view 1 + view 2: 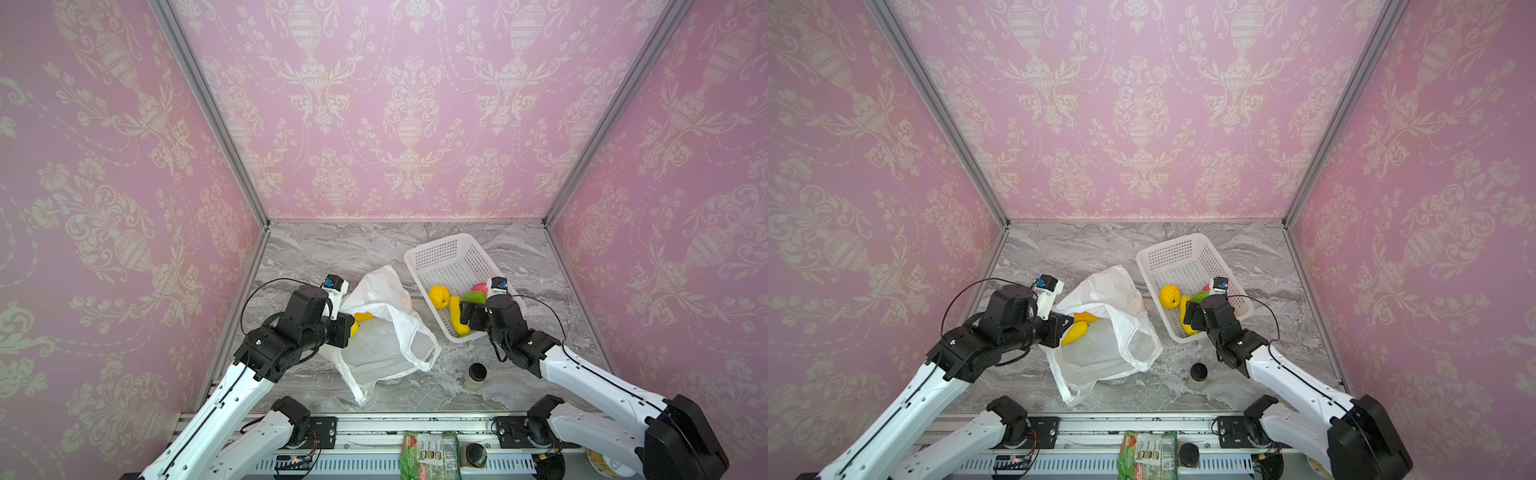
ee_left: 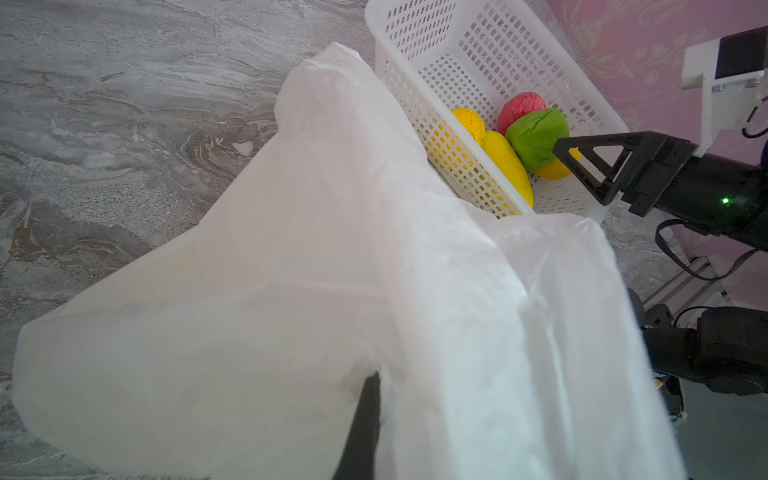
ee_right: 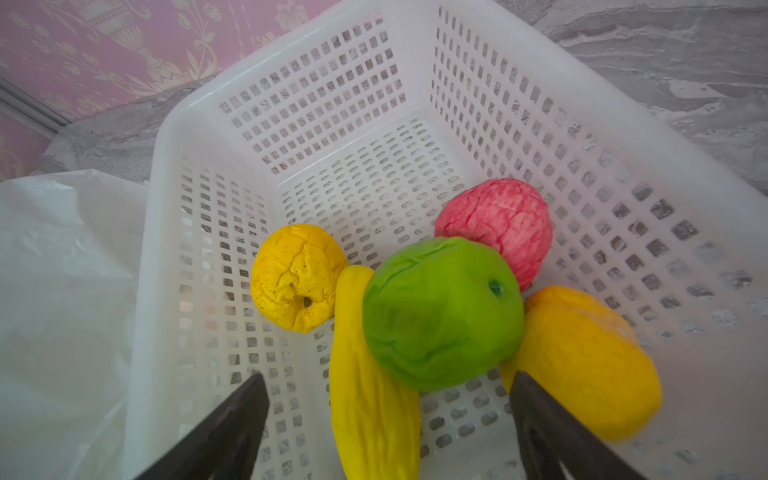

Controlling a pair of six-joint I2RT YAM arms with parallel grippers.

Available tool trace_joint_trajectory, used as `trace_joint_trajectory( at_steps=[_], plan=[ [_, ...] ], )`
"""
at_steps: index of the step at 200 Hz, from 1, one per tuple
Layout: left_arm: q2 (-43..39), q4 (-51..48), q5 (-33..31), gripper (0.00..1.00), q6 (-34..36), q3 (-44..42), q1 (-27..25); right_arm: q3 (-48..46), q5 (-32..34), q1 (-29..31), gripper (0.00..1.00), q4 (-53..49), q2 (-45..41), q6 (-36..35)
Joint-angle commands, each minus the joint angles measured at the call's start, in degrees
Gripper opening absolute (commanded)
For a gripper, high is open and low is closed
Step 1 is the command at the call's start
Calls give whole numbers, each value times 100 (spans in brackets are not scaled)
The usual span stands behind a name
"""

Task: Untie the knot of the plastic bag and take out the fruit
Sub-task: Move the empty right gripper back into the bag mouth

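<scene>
The plastic bag (image 1: 386,332) lies open on the marble table, with two yellow fruit (image 1: 1077,330) showing inside its mouth. My left gripper (image 1: 347,328) is shut on the bag's rim, and in the left wrist view one dark finger (image 2: 365,424) is wrapped in white plastic. No knot is in view; a handle loop (image 1: 419,349) hangs loose. My right gripper (image 3: 388,376) is open over the white basket (image 1: 440,257), holding nothing. Just beyond its tips lie a green fruit (image 3: 440,311), a pink-red one (image 3: 498,220), a round yellow one (image 3: 295,278) and two elongated yellow ones (image 3: 370,395).
A small jar with a black lid (image 1: 477,372) stands on the table in front of the basket. A green packet (image 1: 430,455) and another dark-lidded jar (image 1: 475,455) lie on the front rail. Pink patterned walls close in three sides.
</scene>
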Motion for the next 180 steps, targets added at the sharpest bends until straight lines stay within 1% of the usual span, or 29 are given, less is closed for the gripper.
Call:
trace_joint_trajectory(
  at_steps=[1, 23, 47, 60, 83, 112, 148, 161, 173, 180],
  plan=[
    [17, -92, 19, 0, -52, -26, 47, -103, -168, -27, 92, -114, -515, -125],
    [25, -99, 24, 0, -50, -21, 47, -246, -429, -2, 92, -7, -1063, -299],
    [-45, -86, 0, 0, -62, -34, 46, -331, -731, 254, 86, 94, -1557, -517],
    [-6, -89, 2, 0, -55, -31, 47, -243, -708, 604, 83, 75, -1728, -727],
    [67, -107, 37, 0, -44, -20, 57, -86, -490, 1491, 79, 191, -1824, -1190],
    [-44, -72, 35, 0, -40, -38, 57, 45, -312, 2589, 76, 583, -1637, -1718],
    [-130, 48, 312, 0, 57, -80, 69, 454, 18, 3790, 75, 846, -987, -2344],
    [-173, 75, 374, 0, 84, -90, 70, 541, 73, 4087, 76, 985, -782, -2542],
    [-208, 104, 426, 4, 111, -97, 65, 626, 41, 4244, 76, 1069, -602, -2620],
    [-225, 105, 424, 5, 118, -98, 65, 678, 6, 4298, 77, 1099, -503, -2634]
  ],
)
